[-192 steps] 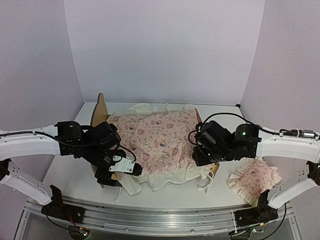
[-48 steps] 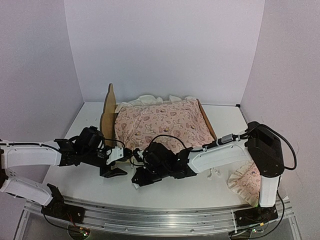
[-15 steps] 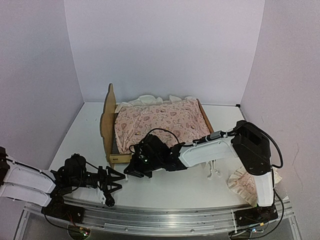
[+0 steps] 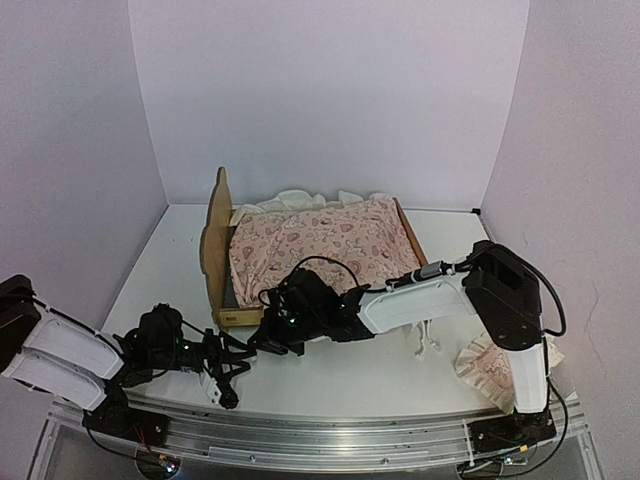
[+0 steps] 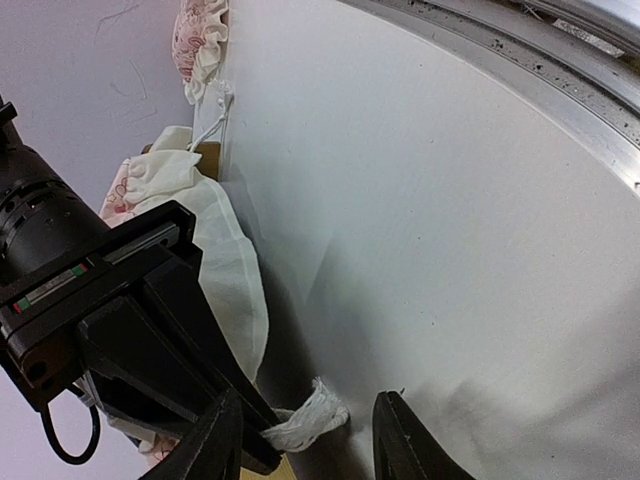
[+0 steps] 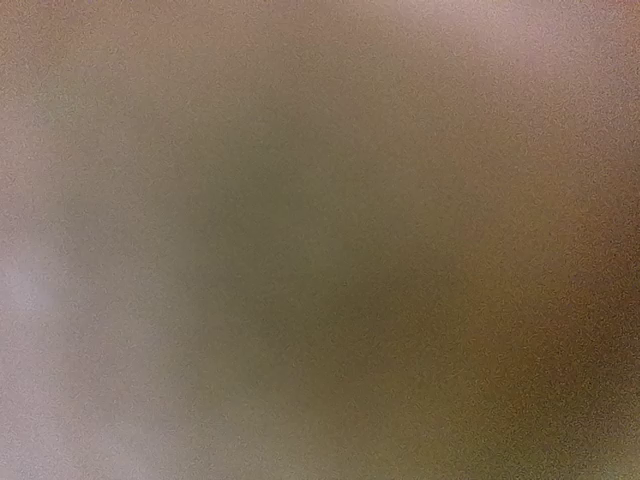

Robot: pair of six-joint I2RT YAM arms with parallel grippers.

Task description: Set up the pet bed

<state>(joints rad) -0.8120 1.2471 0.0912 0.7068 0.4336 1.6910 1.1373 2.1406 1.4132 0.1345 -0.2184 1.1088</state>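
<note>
The pet bed (image 4: 213, 240) stands at mid-table, headboard to the left, with the pink printed cover (image 4: 320, 245) spread over it. My right gripper (image 4: 262, 340) reaches across to the bed's near left corner. In the left wrist view its black fingers (image 5: 170, 330) pinch a white tie cord (image 5: 310, 412) whose frayed end sticks out. My left gripper (image 5: 305, 445) lies low on the table in front of that corner (image 4: 238, 368), open, with the cord end between its fingers and touching neither. The right wrist view is a brown blur.
The small pink ruffled pillow (image 4: 495, 365) lies at the near right beside the right arm's base, and shows far off in the left wrist view (image 5: 200, 30). The cover's white ruffle (image 5: 230, 270) hangs over the bed's near rail. The metal base rail (image 4: 320, 435) runs along the front.
My left gripper has come down and turned at the bed's near corner and its jaws have narrowed around the cord end. The right arm has moved across and down from the bed's right side to that corner.
</note>
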